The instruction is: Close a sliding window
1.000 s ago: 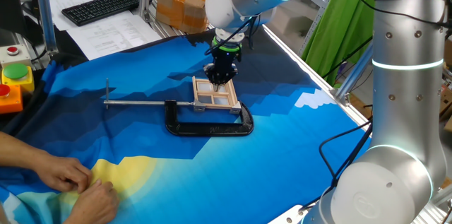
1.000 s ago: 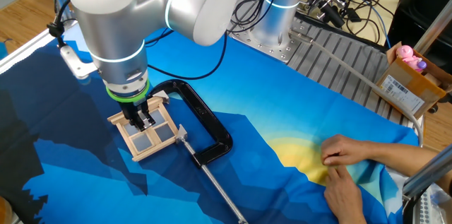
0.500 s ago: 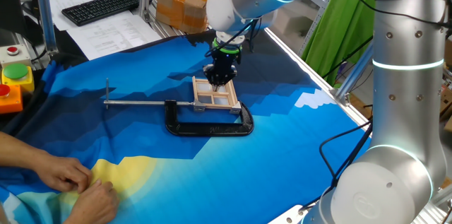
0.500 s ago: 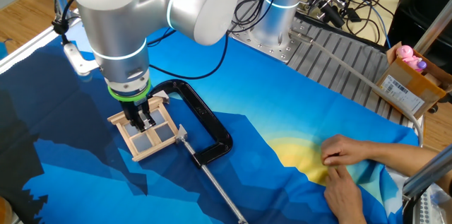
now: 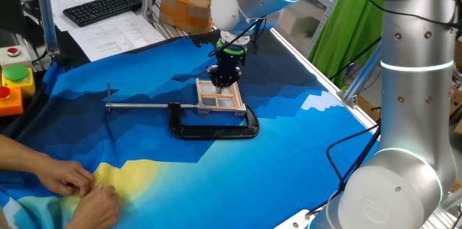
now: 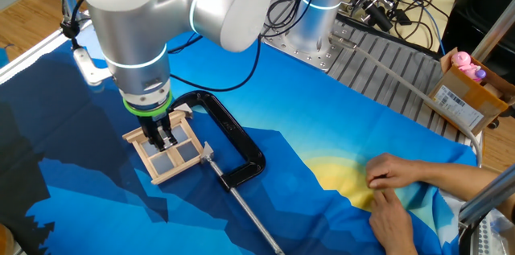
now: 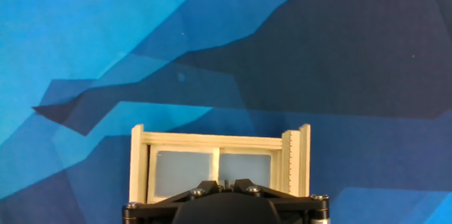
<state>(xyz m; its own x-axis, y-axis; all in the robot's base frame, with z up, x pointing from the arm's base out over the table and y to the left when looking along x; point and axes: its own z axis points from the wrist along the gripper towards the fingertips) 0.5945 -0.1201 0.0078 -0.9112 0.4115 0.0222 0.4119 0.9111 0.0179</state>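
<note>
The sliding window (image 5: 220, 96) is a small pale wood frame with translucent panes, lying flat on the blue cloth. It also shows in the other fixed view (image 6: 170, 154) and at the bottom of the hand view (image 7: 219, 160). My gripper (image 5: 223, 81) points straight down over the window's far half. Its fingertips (image 6: 162, 137) are pressed close together, at or just above the middle crossbar. In the hand view the gripper (image 7: 224, 181) shows only a thin gap between the jaws, and I see nothing held. The window's far half is partly hidden behind the gripper body.
A black C-clamp (image 5: 215, 129) with a long metal bar (image 5: 141, 104) lies against the window's near edge; it also shows in the other fixed view (image 6: 236, 137). A person's hands (image 5: 68, 186) rest on the cloth's yellow patch. Button boxes (image 5: 14, 77) stand at the far left.
The arm shifted very slightly a second ago and has been still since. The window and the clamp have not visibly moved.
</note>
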